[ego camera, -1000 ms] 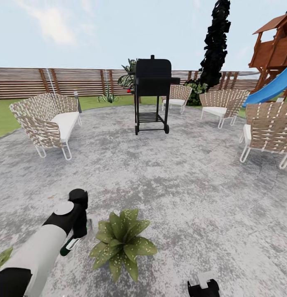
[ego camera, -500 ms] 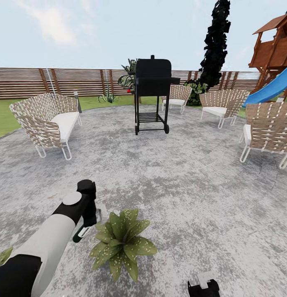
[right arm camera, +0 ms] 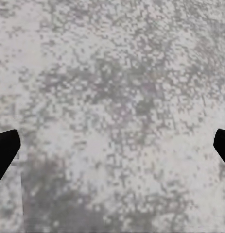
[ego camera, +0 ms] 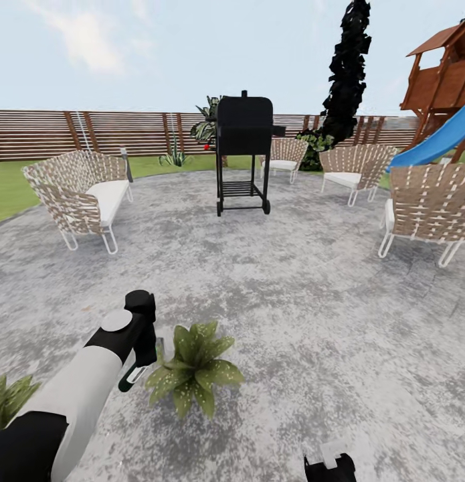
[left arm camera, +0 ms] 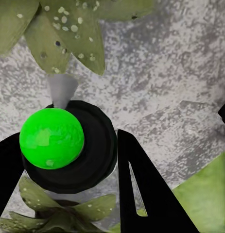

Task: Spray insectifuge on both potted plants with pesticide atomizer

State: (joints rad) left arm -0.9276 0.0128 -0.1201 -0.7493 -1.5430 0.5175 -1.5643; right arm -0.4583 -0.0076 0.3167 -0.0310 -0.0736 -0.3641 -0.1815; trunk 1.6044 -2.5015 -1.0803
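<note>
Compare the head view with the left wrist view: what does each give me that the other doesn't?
Head view alone: the patio, the grill, wicker chairs, the fence, the slide, the left arm's reach toward the potted plant, and a second plant at the edge. Left wrist view alone: the pesticide atomizer seen end-on between the jaws, its grey nozzle aimed at speckled leaves. Both share the atomizer, the plant and the grey paving.

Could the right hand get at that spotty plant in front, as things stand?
Probably yes. The right hand hangs low with open paving between it and the plant; nothing stands between. The left hand with the sprayer is on the plant's far side.
</note>
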